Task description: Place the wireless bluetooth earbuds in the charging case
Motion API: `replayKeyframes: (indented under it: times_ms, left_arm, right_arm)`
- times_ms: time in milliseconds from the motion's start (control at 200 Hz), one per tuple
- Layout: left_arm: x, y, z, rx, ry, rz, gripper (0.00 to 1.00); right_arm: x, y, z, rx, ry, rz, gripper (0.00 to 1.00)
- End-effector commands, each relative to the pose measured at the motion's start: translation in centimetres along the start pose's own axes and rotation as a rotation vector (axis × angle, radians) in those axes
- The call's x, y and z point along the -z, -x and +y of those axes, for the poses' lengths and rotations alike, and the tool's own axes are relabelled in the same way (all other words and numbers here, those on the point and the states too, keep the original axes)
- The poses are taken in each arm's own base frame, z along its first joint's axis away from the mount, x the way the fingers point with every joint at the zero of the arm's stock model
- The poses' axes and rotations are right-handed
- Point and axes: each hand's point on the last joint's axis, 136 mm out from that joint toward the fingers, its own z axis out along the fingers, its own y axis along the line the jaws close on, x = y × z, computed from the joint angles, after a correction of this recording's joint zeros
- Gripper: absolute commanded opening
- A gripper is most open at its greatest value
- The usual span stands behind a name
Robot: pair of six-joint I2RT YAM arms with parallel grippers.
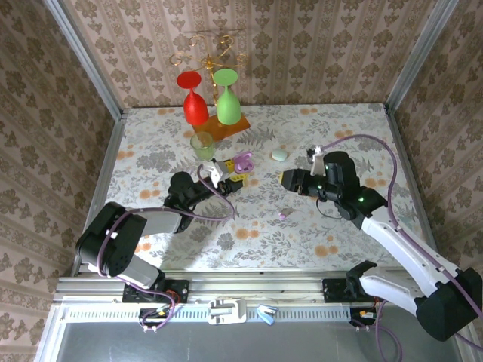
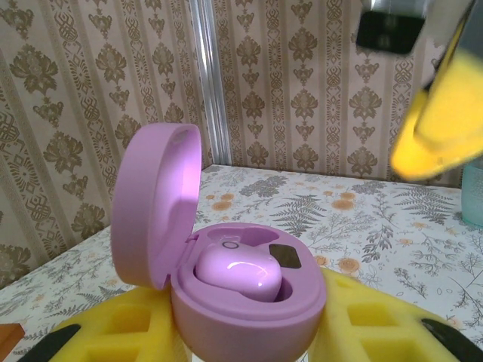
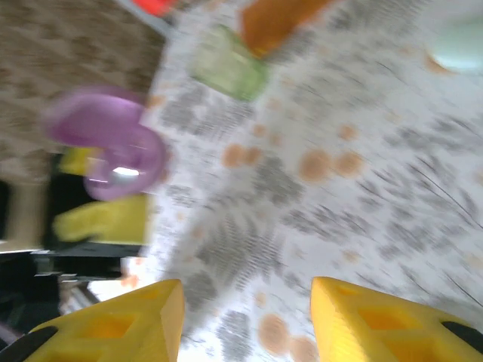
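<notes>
The lilac charging case (image 2: 249,302) stands open with its lid up, and my left gripper (image 2: 249,335) is shut on its base, a yellow finger on each side. One lilac earbud (image 2: 238,273) sits in a socket of the case. From above, the case (image 1: 241,161) is at mid-table, just past my left gripper (image 1: 229,173). A second tiny earbud (image 1: 284,214) lies loose on the table. My right gripper (image 1: 285,179) hovers to the right of the case, above and behind that bud. Its jaws (image 3: 245,317) are open and empty.
A mint oval case (image 1: 280,154) lies behind the right gripper. A green cup (image 1: 202,145) stands left of the purple case. An orange stand holds a red glass (image 1: 195,102) and a green glass (image 1: 227,98) upside down at the back.
</notes>
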Motion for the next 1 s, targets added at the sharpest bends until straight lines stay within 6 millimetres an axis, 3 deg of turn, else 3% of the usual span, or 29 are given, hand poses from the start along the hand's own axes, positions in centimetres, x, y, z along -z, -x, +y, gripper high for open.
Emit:
replayKeyframes:
  times_ms: [0, 145, 360, 835, 995]
  left_arm:
    - [0.5, 2.4, -0.2, -0.039, -0.007, -0.069, 0.26]
    - [0.5, 2.4, -0.3, -0.038, -0.011, -0.069, 0.26]
    - [0.5, 2.6, -0.4, -0.041, -0.015, -0.074, 0.26]
    - [0.5, 2.8, -0.2, -0.041, -0.010, -0.076, 0.26]
    - [0.5, 2.8, -0.2, -0.041, -0.011, -0.076, 0.27]
  right_arm:
    - [-0.8, -3.6, -5.3, -0.178, -0.181, 0.069, 0.47]
    - [-3.6, -7.2, -6.7, -0.366, -0.135, 0.141, 0.47]
    - [-6.3, -9.2, -7.8, -0.426, -0.148, 0.195, 0.47]
    - [-9.4, -11.9, -9.5, -0.458, -0.207, 0.307, 0.48]
    - [-10.0, -11.4, -9.4, -0.445, -0.206, 0.292, 0.47]
